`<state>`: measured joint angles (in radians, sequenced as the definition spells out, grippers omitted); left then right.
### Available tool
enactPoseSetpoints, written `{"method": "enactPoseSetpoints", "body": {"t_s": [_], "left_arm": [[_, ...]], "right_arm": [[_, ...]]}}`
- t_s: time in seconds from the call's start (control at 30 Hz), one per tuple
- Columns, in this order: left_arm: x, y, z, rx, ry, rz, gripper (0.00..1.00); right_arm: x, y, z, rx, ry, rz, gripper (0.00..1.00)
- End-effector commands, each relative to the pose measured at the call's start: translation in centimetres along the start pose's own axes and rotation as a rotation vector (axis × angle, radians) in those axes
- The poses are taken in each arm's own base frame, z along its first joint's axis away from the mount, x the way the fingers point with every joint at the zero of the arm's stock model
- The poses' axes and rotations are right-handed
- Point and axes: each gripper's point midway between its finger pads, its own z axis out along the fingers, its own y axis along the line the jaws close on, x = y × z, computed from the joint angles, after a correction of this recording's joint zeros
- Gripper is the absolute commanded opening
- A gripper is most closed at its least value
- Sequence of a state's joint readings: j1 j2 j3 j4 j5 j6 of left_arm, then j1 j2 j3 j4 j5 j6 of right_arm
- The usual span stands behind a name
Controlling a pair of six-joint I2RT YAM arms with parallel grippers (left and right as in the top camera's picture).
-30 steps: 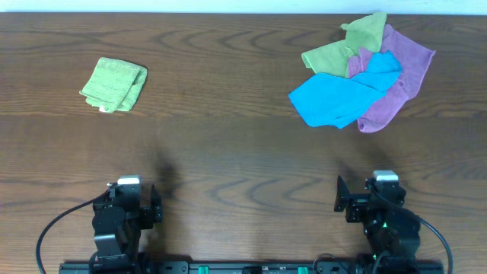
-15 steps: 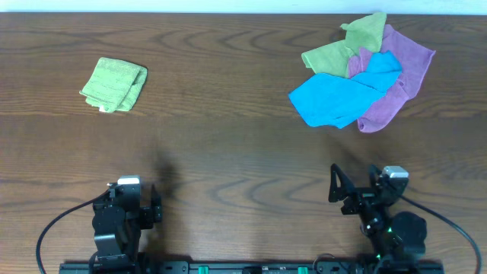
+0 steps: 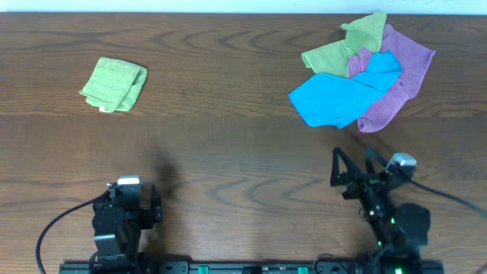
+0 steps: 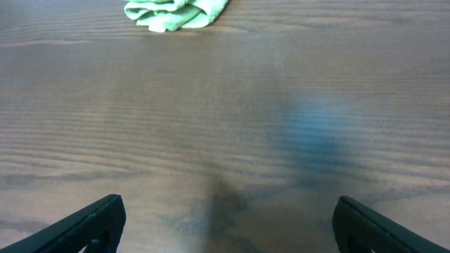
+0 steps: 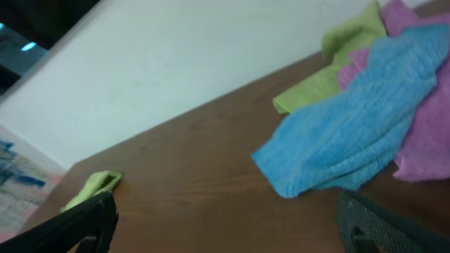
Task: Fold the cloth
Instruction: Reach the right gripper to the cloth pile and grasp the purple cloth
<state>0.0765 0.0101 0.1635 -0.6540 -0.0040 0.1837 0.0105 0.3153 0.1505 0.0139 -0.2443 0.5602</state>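
Observation:
A pile of loose cloths lies at the back right: a blue cloth (image 3: 338, 95) on top, a purple cloth (image 3: 399, 76) under it and a green cloth (image 3: 342, 47) behind. The right wrist view shows the blue (image 5: 351, 140), purple (image 5: 429, 133) and green (image 5: 330, 70) cloths ahead. A folded green cloth (image 3: 114, 84) lies at the back left; it also shows in the left wrist view (image 4: 176, 13). My right gripper (image 3: 351, 173) is open, empty, raised and tilted, short of the pile. My left gripper (image 3: 156, 205) is open and empty near the front edge.
The wooden table (image 3: 228, 137) spans the view. A white wall (image 5: 176, 63) stands behind the table's far edge. Cables trail from both wrists at the front.
My right arm has lifted and moved forward toward the cloth pile, turning a little left. The left arm and all cloths have not moved.

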Motion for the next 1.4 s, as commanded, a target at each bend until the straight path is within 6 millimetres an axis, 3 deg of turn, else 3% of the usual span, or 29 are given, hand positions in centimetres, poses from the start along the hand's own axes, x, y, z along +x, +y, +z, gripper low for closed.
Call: {"method": "enactPoseSetpoints", "body": {"t_s": [0.0,0.37,0.43,0.53,0.67,1.07,1.27,1.37], "left_arm": [[0.2,-0.1,0.1,0.001,0.002,-0.005,0.95],[0.2,-0.1,0.1,0.001,0.002,-0.005,0.95],[0.2,-0.1,0.1,0.001,0.002,-0.005,0.95],[0.2,-0.1,0.1,0.001,0.002,-0.005,0.95],[0.2,-0.1,0.1,0.001,0.002,-0.005,0.95],[0.2,-0.1,0.1,0.001,0.002,-0.005,0.95],[0.2,-0.1,0.1,0.001,0.002,-0.005,0.95],[0.2,-0.1,0.1,0.001,0.002,-0.005,0.95]], "right_arm": [[0.8,-1.3,1.6,0.057,0.062,0.034,0.99],[0.1,-3.6,9.7,0.211,0.294,0.050,0.99],[0.2,-5.4,11.0,0.313,0.368,0.072,0.99],[0.3,-8.0,11.2,0.465,0.437,0.084,0.99],[0.5,-11.6,9.7,0.667,0.519,0.095,0.99],[0.8,-13.8,8.6,0.753,0.554,0.052,0.99],[3.2,-16.0,9.0,0.813,0.615,0.051,0.99],[4.0,-16.9,9.5,0.824,0.623,0.050,0.90]]}}
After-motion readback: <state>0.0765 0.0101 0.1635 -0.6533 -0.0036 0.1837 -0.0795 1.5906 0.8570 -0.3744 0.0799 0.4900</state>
